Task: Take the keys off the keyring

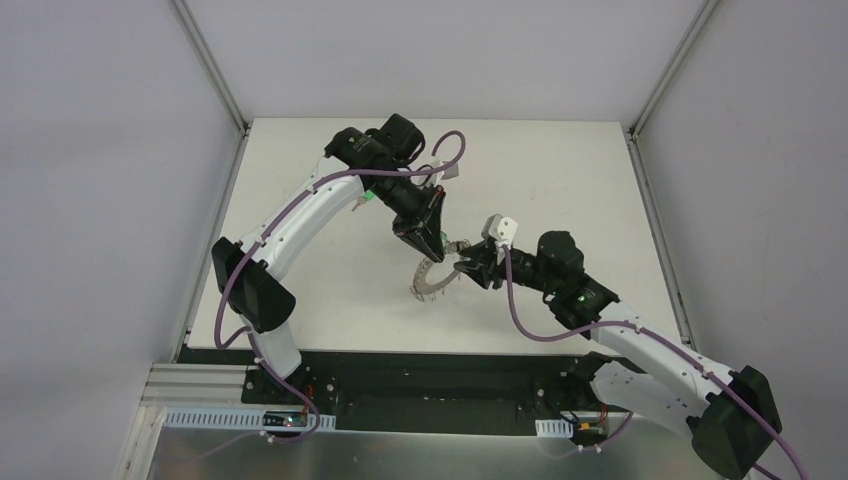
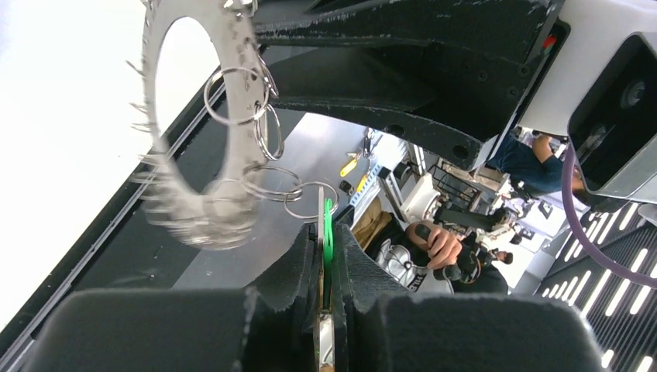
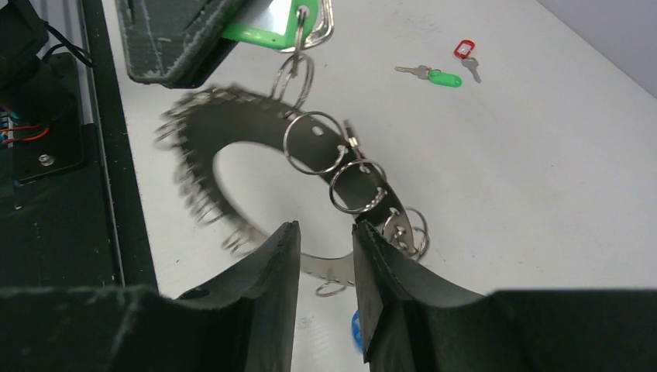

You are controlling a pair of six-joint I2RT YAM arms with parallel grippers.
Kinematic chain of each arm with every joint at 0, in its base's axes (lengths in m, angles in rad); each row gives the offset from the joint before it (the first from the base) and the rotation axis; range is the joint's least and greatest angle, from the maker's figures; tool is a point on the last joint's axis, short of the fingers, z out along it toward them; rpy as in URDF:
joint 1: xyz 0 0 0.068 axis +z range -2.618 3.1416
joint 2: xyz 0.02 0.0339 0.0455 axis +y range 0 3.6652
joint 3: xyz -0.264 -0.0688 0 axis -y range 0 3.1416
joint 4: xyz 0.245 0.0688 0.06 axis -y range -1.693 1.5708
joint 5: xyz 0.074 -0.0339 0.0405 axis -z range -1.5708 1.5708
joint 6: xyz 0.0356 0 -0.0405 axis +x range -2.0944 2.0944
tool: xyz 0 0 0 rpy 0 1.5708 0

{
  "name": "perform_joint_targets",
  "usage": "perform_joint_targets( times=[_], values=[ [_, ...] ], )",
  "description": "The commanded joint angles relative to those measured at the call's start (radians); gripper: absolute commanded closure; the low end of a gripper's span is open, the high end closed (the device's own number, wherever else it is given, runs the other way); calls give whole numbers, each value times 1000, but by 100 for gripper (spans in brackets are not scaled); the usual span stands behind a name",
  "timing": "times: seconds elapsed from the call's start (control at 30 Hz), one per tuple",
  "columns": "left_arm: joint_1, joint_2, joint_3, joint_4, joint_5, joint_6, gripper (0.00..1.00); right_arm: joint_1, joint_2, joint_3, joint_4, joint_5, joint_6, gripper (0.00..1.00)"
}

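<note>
The keyring [image 1: 430, 282], a large flat grey ring with many small wire loops, hangs tilted above the table between both grippers. My left gripper [image 1: 420, 240] is shut on a green key tag [image 2: 328, 225], and the keyring [image 2: 236, 85] dangles from that tag by a chain of wire loops, its lower part blurred. In the right wrist view the green tag [image 3: 271, 32] sits in the left fingers above the keyring [image 3: 248, 128]. My right gripper [image 3: 325, 229] is open, its fingertips right at the ring's near rim, the right fingertip [image 3: 372, 240] against it.
Two loose keys lie on the white table beyond the ring, one with a green tag [image 3: 443, 78] and one with a red tag [image 3: 465, 48]. A blue tag [image 3: 356, 329] shows under the right finger. The table's black front edge [image 3: 101, 155] is close by.
</note>
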Motion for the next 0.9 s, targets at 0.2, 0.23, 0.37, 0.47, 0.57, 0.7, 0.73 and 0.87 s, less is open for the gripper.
perform_joint_targets(
  times=[0.2, 0.23, 0.37, 0.47, 0.57, 0.7, 0.73, 0.87],
  values=[
    [1, -37, -14, 13, 124, 7, 100, -12, -63, 61, 9, -96, -60, 57],
    [1, -37, -17, 14, 128, 9, 100, -11, -64, 64, 9, -108, -62, 57],
    [1, -38, -29, 19, 142, 10, 100, -11, -79, 77, 14, -145, -77, 57],
    [1, -39, -32, 21, 149, 11, 100, -11, -80, 91, 21, -158, -77, 57],
    [1, -39, -34, 24, 152, 13, 100, -11, -73, 108, 23, -145, -83, 58],
    [1, -33, -33, 26, 158, 12, 100, -11, -53, 130, 26, -148, -91, 58],
    [1, -33, -31, 27, 159, 11, 100, -11, -46, 137, 28, -151, -87, 59],
    [1, -33, -31, 33, 170, 5, 100, -11, -16, 154, 39, -178, -69, 60]
  ],
)
